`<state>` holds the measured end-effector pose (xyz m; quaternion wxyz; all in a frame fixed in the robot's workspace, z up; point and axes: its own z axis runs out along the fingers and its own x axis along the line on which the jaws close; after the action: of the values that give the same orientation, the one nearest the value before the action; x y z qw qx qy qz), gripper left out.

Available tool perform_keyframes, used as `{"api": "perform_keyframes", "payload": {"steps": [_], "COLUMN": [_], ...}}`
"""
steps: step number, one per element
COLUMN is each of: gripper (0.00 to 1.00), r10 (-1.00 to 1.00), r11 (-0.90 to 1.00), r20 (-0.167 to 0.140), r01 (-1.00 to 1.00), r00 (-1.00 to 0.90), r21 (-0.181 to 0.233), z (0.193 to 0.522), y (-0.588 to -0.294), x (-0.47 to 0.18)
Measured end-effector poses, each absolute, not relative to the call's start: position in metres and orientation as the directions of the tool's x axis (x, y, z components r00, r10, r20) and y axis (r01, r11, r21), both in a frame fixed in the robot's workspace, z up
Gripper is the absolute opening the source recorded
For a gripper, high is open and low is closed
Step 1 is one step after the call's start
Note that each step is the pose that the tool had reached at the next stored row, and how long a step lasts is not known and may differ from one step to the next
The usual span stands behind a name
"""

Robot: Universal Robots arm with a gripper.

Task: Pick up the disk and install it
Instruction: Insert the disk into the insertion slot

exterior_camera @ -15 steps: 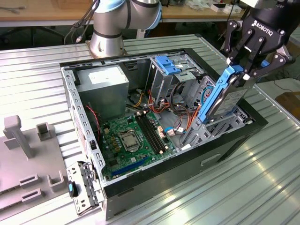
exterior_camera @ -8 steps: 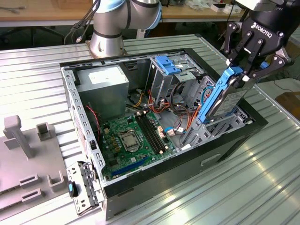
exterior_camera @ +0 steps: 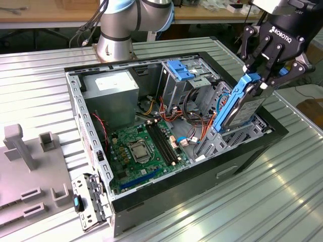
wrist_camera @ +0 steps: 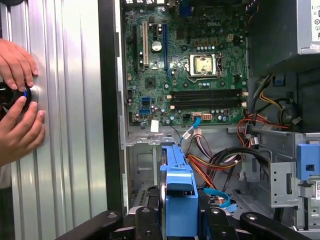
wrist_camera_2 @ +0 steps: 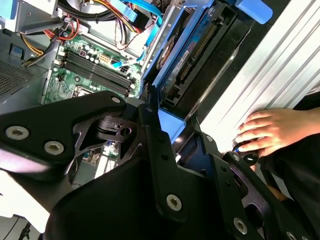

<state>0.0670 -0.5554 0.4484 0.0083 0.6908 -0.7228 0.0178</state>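
Note:
The disk (exterior_camera: 241, 107), a grey metal drive in bright blue rails, stands on edge and tilted at the exterior view's right end of the open computer case (exterior_camera: 75, 101). Its lower end dips into the drive bay (exterior_camera: 239, 135) there. My black gripper (exterior_camera: 263, 80) is shut on the disk's upper end, one finger on each flat side. In the second wrist view the disk (wrist_camera_2: 195, 55) runs away from my gripper (wrist_camera_2: 165, 117) toward the bay. In the first wrist view its blue rail (wrist_camera: 179, 185) sits between my fingers above the case floor.
Inside the case lie the motherboard (exterior_camera: 141, 151), the grey power-supply box (exterior_camera: 111, 93), a drive cage with a blue bracket (exterior_camera: 181, 68) and loose cables (exterior_camera: 194, 111). A person's hands (wrist_camera: 17, 100) rest on a knob on the ribbed table. Grey fixtures (exterior_camera: 30, 171) stand at the exterior view's left.

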Motion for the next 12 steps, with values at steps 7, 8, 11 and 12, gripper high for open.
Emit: {"api": "perform_keyframes", "payload": {"steps": [7,8,11,12], "gripper": [0.37,0.37,0.37,0.37], "r10": [-0.998,-0.998,-0.998,-0.998], "r11": [0.045,0.045,0.043,0.042], "r20": [0.037,0.037,0.036,0.037], "r01": [-0.999,-0.999,-0.999,-0.999], "r00": [-0.045,-0.045,-0.043,-0.043], "r21": [-0.010,-0.010,-0.010,-0.010], "z": [0.4467,0.4464,0.4458,0.4460], "y": [-0.5565,-0.5566,-0.5567,-0.5566], "x": [0.0684,0.0685,0.0688,0.0688]}}
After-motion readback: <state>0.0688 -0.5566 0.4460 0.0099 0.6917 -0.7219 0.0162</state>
